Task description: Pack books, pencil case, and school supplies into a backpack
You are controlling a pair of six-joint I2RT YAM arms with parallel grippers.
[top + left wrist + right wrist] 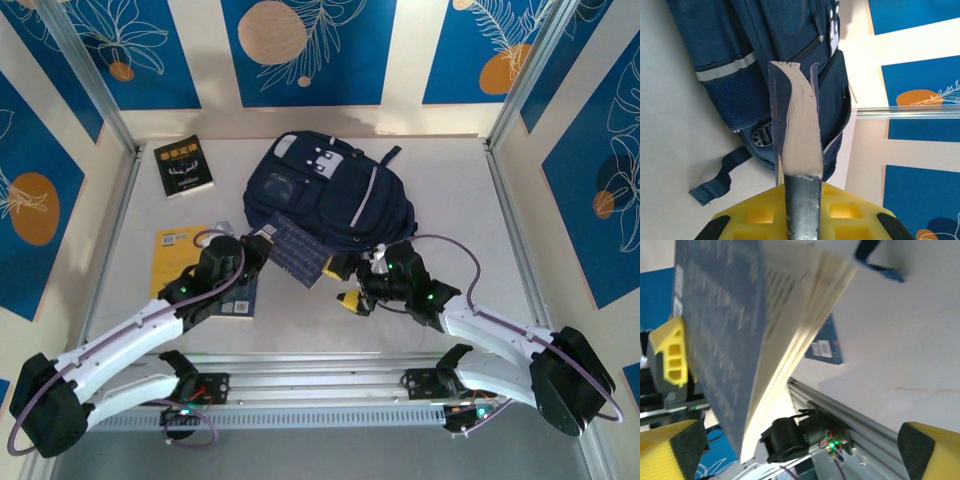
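The packing looks barely begun. The left hand [262, 243] is clamped on one edge of a dark blue book [300, 250], holding it up off the worktop [460, 190] just near of the backpack [330, 195]. The right hand [350, 283] sits close on the book's right with its pads spread wide, gripping nothing. The backpack lies flat in the far middle; from here I can't tell whether its main pocket is unzipped. Nothing appears to be inside it yet. A black book [183, 167] lies at the far left, a yellow-orange book [180, 250] nearer on the left, and a second dark blue book [240, 297] is partly under the left arm, all to be packed.
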